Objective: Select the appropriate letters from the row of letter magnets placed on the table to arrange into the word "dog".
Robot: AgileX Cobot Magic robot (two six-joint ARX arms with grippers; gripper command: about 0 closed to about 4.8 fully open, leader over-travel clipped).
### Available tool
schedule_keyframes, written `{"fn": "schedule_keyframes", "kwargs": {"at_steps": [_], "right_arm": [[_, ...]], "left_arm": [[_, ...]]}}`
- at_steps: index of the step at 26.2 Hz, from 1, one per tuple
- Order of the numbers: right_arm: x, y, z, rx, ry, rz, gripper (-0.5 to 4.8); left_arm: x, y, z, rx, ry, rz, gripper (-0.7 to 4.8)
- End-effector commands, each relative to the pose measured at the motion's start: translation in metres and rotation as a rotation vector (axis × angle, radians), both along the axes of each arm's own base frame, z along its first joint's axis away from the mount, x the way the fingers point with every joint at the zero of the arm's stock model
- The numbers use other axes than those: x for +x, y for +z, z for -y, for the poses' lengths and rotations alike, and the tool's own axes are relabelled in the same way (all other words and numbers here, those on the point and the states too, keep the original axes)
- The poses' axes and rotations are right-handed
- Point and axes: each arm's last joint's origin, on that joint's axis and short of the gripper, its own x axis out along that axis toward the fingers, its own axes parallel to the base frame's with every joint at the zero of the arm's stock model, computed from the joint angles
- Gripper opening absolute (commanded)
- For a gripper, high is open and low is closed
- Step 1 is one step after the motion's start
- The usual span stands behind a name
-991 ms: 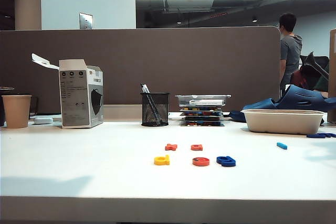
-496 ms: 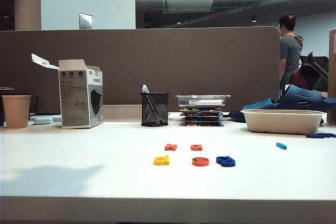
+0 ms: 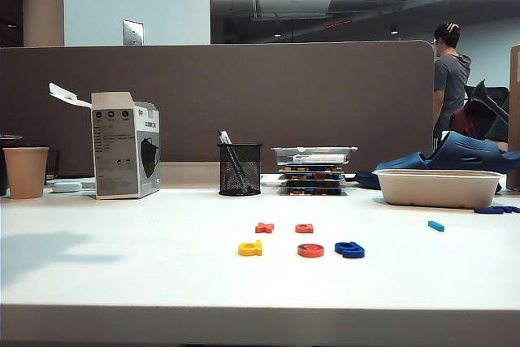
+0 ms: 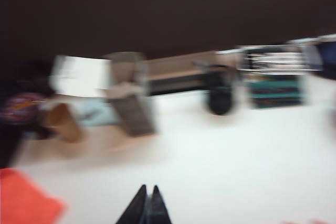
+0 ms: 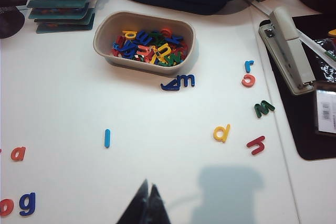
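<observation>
White table (image 3: 122, 266) spans the whole exterior view. Neither arm appears in that view.

Containers, largest first:
- Beige oval tray (image 5: 103, 29), well ahead of the right gripper (image 5: 148, 195): heaped with mixed plastic letters (image 5: 149, 45) in blue, yellow, red and green. Same tray at right in the exterior view (image 3: 439, 188), contents hidden by its wall.
- Grey carton (image 3: 124, 145) with its top flap open, far left; contents not visible.
- Stack of clear flat cases (image 3: 313, 170) behind the letters; coloured pieces inside, too small to identify.
- Black mesh pen cup (image 3: 240, 169) holding pens, beside the stack.
- Paper cup (image 3: 25, 171) at the far left edge; contents not visible.

Task letters lie in a front row on the table: yellow letter (image 3: 250, 248), red ring letter (image 3: 310, 250), dark blue looped letter (image 3: 350, 249), with small gaps between. Behind them sit a red-orange cross letter (image 3: 264, 227) and another red-orange letter (image 3: 304, 228). Light blue bar (image 3: 436, 226) lies apart to the right; in the right wrist view it (image 5: 107, 138) is just ahead of the claw.

Right gripper: fingertips together, holding nothing, above bare table.

Left gripper (image 4: 147, 205): picture heavily blurred; fingertips appear pressed together, nothing between them. Carton and pen cup well ahead of it.
</observation>
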Motion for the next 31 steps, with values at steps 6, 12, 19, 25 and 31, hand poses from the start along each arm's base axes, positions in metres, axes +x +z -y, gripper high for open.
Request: {"fn": "schedule_keyframes", "kwargs": {"at_steps": [6, 12, 19, 25, 31], "right_arm": [[-0.030, 0.012, 0.000, -0.022, -0.034, 0.114, -0.01], [-0.051, 0.001, -0.005, -0.037, -0.033, 0.187, -0.01], [-0.069, -0.043, -0.011, -0.009, 0.016, 0.214, -0.01], [-0.075, -0.066, -0.014, 0.019, 0.048, 0.257, -0.01], [-0.078, -0.082, -0.015, 0.055, 0.071, 0.314, -0.01]], "left_arm": [[0.020, 0.001, -0.042, 0.114, 0.191, -0.019, -0.05], [0.025, 0.002, -0.057, 0.184, 0.219, -0.036, -0.06], [0.038, 0.004, -0.098, 0.055, 0.206, -0.057, -0.06], [0.019, 0.007, -0.114, -0.012, 0.229, -0.030, -0.05], [-0.015, -0.010, -0.117, -0.045, 0.195, -0.019, -0.06]]}}
